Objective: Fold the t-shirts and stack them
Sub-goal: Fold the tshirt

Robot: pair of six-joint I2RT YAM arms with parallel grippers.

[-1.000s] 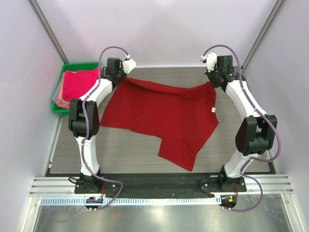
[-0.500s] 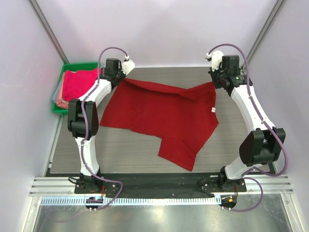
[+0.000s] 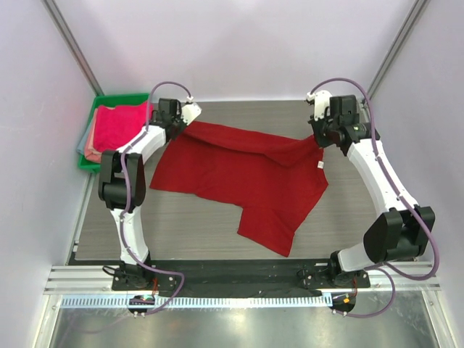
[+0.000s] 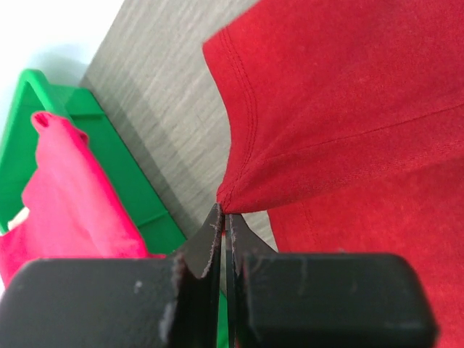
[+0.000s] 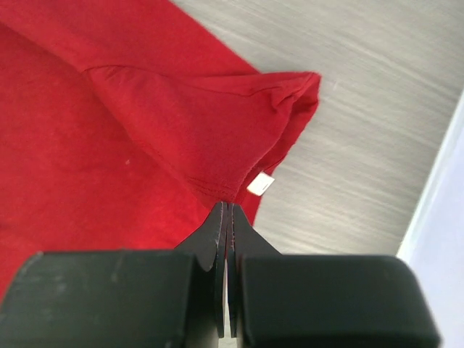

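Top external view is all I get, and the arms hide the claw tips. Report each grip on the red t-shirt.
Observer: Left wrist view: the left claw is pinched shut on a hemmed corner of the red t-shirt, and the cloth is pulled to a point there.
Operator: Now the right.
Observer: Right wrist view: the right claw is shut on a folded edge of the cloth.
Operator: Check the label.
Observer: The white label hangs just beside that claw, outside the jaws.

Walls: pale lilac panels [image 3: 246, 43]; metal corner posts [image 3: 72, 51]
Table: grey wood-grain top [image 3: 188, 232]
Near edge: aluminium rail [image 3: 80, 279]; brushed metal sheet [image 3: 239, 330]
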